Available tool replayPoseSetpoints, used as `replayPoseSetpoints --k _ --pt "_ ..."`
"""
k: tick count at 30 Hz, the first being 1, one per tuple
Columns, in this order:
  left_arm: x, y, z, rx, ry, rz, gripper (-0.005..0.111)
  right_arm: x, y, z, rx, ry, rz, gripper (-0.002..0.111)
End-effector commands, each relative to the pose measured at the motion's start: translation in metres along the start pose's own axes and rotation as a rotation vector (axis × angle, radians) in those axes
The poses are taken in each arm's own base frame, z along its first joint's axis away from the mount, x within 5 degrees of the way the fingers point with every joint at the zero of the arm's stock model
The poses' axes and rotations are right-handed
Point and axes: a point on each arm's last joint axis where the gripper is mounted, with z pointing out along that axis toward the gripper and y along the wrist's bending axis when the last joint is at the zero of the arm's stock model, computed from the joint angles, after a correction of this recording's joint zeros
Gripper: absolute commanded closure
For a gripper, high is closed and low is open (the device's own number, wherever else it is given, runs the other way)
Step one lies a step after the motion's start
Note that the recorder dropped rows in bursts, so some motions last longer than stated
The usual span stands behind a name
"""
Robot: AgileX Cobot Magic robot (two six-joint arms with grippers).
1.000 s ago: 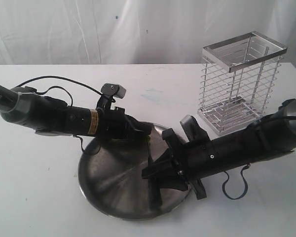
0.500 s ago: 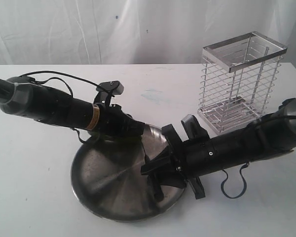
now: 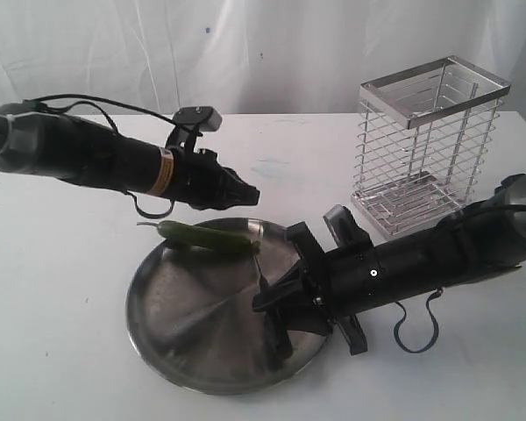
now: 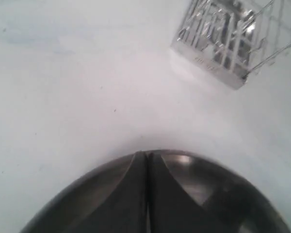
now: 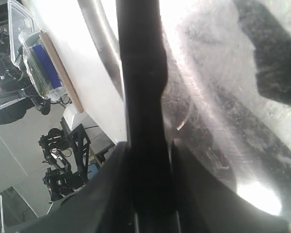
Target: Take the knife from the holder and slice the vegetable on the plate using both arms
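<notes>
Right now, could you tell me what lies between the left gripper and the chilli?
Nothing; the exterior view shows a bare gap between the left gripper and the chilli.

You see only part of the all-black kitchen knife; the black right gripper hides the rest.

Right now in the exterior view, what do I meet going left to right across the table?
Green chilli → right gripper holding the knife → wire holder. The plate and left gripper overlap these, so omitted.
</notes>
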Motion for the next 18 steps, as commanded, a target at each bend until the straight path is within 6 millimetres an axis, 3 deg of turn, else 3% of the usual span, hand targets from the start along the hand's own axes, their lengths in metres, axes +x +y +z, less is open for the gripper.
replayPoseSetpoints --k 1,9,14,18 --pt "-0.023 -0.009 -0.027 0.042 -0.069 -0.001 0.107 0.000 -0.001 -0.001 0.015 -0.010 0.034 0.108" --pt "-0.049 -0.011 -0.079 0.014 -0.160 -0.087 0.107 0.004 0.019 -0.012 0.004 -0.062 -0.042 0.108" --pt "-0.035 -0.011 -0.098 -0.077 -0.167 -0.107 0.107 0.007 0.031 -0.019 -0.002 -0.091 -0.082 0.108" --pt "-0.013 -0.015 -0.097 -0.050 -0.109 -0.061 0.107 0.011 0.037 -0.021 -0.032 -0.064 -0.103 0.108"
